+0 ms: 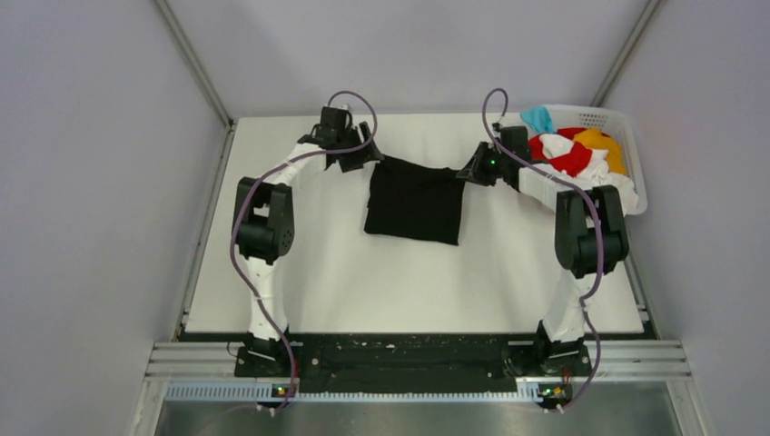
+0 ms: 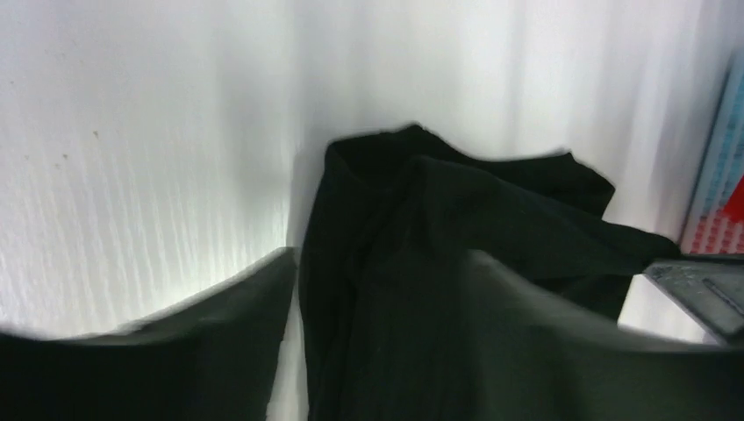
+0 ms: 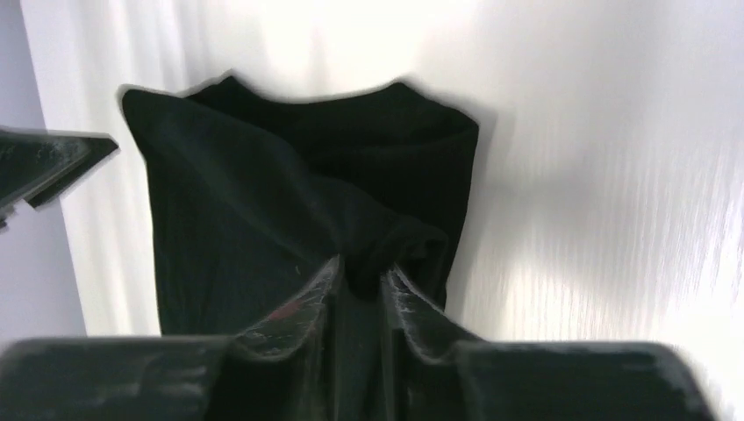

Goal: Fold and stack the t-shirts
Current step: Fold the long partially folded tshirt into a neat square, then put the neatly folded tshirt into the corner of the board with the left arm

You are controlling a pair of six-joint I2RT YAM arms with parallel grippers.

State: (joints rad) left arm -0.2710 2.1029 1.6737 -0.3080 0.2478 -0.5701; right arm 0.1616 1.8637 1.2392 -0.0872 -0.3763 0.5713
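The black t-shirt (image 1: 413, 200) lies folded on the white bench (image 1: 363, 282), near the far side, between the two arms. The right gripper (image 3: 361, 267) has its jaws slightly open at the shirt's far right corner. The left gripper (image 1: 356, 156) is at the far left corner, its jaws apart with cloth between them. The bright t-shirts (image 1: 577, 154) sit in the white basket (image 1: 636, 154).

White table (image 1: 363, 282): black t-shirt (image 1: 415, 202), basket (image 1: 628, 123).
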